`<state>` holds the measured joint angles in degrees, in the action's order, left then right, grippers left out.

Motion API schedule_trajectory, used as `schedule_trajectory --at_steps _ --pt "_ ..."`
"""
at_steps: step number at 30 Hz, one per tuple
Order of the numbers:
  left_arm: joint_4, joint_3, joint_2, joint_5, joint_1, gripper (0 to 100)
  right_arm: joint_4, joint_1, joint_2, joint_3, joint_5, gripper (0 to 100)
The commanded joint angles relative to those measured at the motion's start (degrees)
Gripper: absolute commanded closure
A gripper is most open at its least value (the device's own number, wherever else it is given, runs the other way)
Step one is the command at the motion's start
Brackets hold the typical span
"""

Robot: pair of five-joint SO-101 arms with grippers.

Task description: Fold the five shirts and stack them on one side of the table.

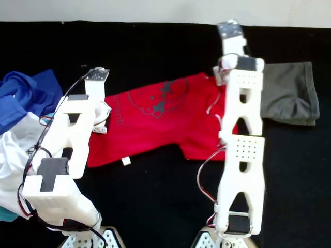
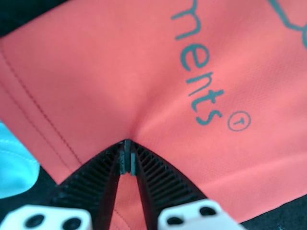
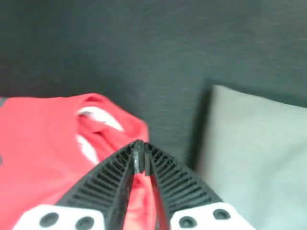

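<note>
**Q:** Where's the shirt?
**A:** The red shirt (image 1: pixel 160 116) is mid-table, spread out with its long side running left to right. Its right end sits farther back. The dark print (image 1: pixel 155 101) faces up.

**Q:** Grippers?
**A:** My left gripper (image 2: pixel 127 160) is clenched on the red shirt near its left hem, and the cloth puckers into a crease right at my fingertips. My right gripper (image 3: pixel 139 158) is clenched on the same shirt at its far right corner, on a bunched fold with white patches showing.

**Q:** Edges?
**A:** The left hem has a double stitch line, and a teal cloth (image 2: pixel 14 163) lies just beside it. The front edge is uneven. A flap juts toward my bases on the right, and a small white tag (image 1: pixel 125 161) lies just off the edge on the left. At the right end a folded grey shirt (image 1: pixel 287 93) lies near the red corner, with a dark strip of table between them in my right wrist view.

**Q:** Room to move?
**A:** There is bare black table (image 1: pixel 155 206) in front of the shirt between my two arms, plus a band behind it up to the back edge. The left side is crowded, with a blue shirt (image 1: pixel 26 95) and a white shirt (image 1: pixel 13 155) heaped loose beside my left arm.

**Q:** How does the shirt look?
**A:** It is red fine-mesh knit, wrinkled at both pinches and flat elsewhere. It is not folded yet.
</note>
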<state>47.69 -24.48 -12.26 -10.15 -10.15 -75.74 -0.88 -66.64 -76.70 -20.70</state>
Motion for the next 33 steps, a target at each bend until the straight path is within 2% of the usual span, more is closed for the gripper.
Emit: schedule_trajectory --at_steps 1,8,15,23,33 --pt "-0.6 0.6 -0.6 0.4 0.1 99 1.1 -1.8 0.0 -1.8 0.2 99.2" --pt "-0.6 0.6 -0.6 0.4 0.1 99 11.0 0.0 -6.5 -1.5 0.1 99.2" --pt "-0.6 0.5 -0.6 0.4 0.1 99 16.7 5.7 -8.3 -2.1 0.2 99.2" --pt "-0.6 0.5 -0.6 0.4 0.1 99 14.2 8.0 -3.5 -2.1 0.4 99.2" --pt "-1.1 -0.4 -0.5 0.4 0.1 99 6.8 5.7 4.4 -2.1 0.5 99.2"
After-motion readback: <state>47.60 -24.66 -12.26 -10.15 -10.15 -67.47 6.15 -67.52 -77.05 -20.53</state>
